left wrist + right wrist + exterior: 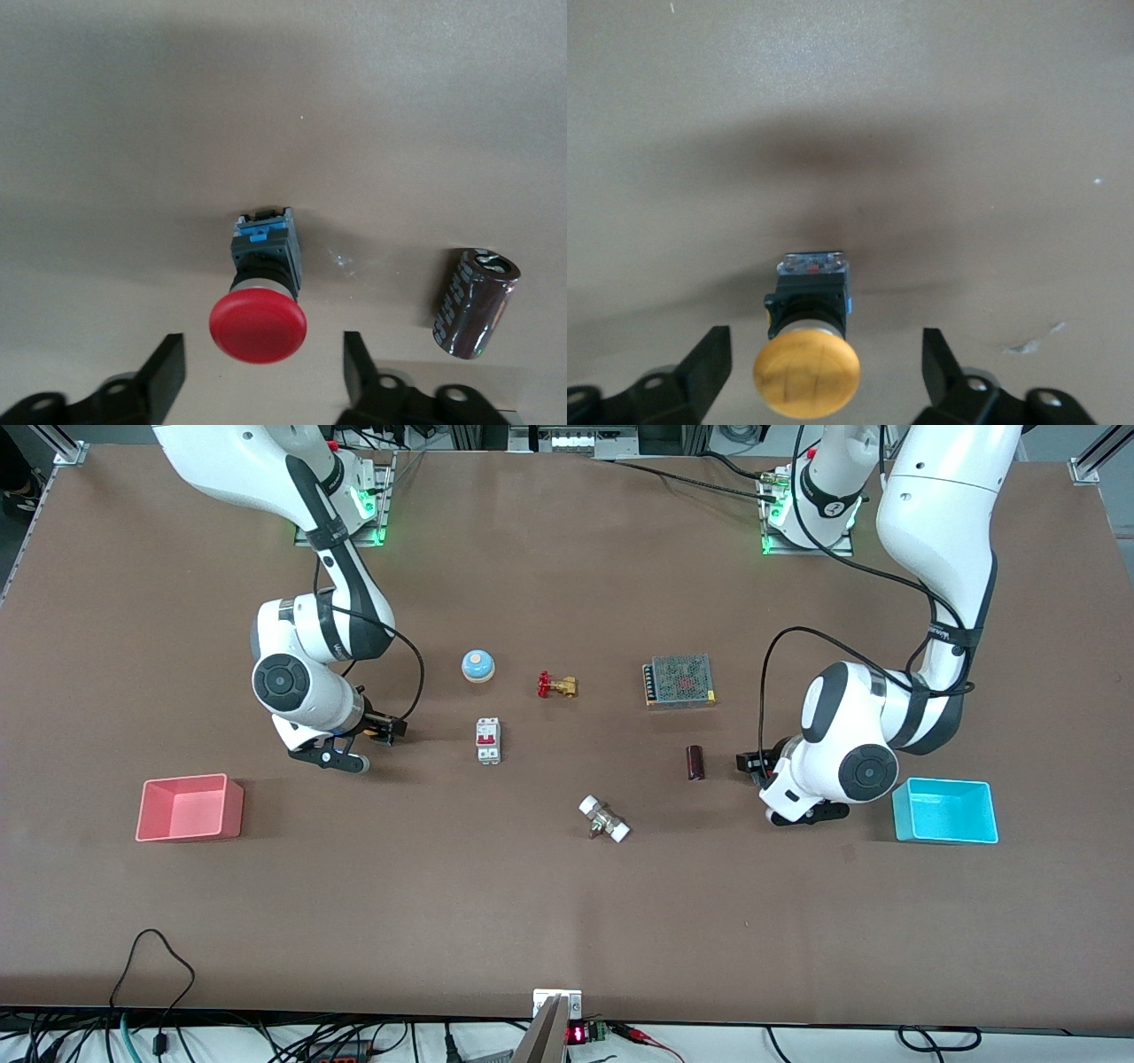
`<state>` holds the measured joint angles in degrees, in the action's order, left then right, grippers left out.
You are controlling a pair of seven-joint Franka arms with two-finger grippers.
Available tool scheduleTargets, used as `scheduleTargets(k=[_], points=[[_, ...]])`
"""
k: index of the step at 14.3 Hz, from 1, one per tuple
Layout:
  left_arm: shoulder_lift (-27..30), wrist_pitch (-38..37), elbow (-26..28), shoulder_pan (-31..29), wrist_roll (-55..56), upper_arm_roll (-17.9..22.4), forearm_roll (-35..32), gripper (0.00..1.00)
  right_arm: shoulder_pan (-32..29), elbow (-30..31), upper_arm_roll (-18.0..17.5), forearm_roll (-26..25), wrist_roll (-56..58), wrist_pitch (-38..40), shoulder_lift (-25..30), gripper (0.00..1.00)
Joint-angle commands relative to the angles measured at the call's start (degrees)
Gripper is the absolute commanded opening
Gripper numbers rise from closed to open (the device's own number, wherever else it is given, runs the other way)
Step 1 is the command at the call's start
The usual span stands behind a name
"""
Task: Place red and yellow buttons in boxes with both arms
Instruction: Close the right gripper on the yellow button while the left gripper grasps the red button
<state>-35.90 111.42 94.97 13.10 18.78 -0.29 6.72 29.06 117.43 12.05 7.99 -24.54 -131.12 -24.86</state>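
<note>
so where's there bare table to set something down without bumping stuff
Bare table runs nearer the front camera than the pink-red bin, white fitting and cyan bin. It is crowded mid-table around the breaker, blue dome, brass valve and power supply.

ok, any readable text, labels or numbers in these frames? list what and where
Nothing reads cleanly.
Red digits on the small display at the table edge nearest the front camera: too small to read.
Lettering on the black bands of both arms: too small to read.
Print on the breaker: blurred.
Markings on the dark capacitor: unreadable.
Red button and yellow button: no text visible.
</note>
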Motion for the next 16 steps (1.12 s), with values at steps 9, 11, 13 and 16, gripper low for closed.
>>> scheduleTargets(k=[9,11,13,16], points=[[-0.23,2.13,-0.22,-0.1,-0.06,0.64,-0.13,0.44,-0.15,0.52,-0.18,1.42,-0.69,-2.22,-1.07,0.68],[-0.14,2.13,-0.22,-0.18,-0.06,0.56,-0.04,0.36,-0.06,0.43,-0.18,1.42,-0.69,-2.04,-1.07,0.68],[-0.05,2.05,-0.31,-0.27,-0.06,0.64,-0.04,0.28,0.2,0.43,-0.18,3.07,-0.69,-1.86,-1.07,0.67],[0.74,1.26,-1.8,-1.67,-0.59,0.82,-0.13,0.17,0.03,0.43,-0.18,3.79,-0.25,-1.69,-1.07,0.53]])
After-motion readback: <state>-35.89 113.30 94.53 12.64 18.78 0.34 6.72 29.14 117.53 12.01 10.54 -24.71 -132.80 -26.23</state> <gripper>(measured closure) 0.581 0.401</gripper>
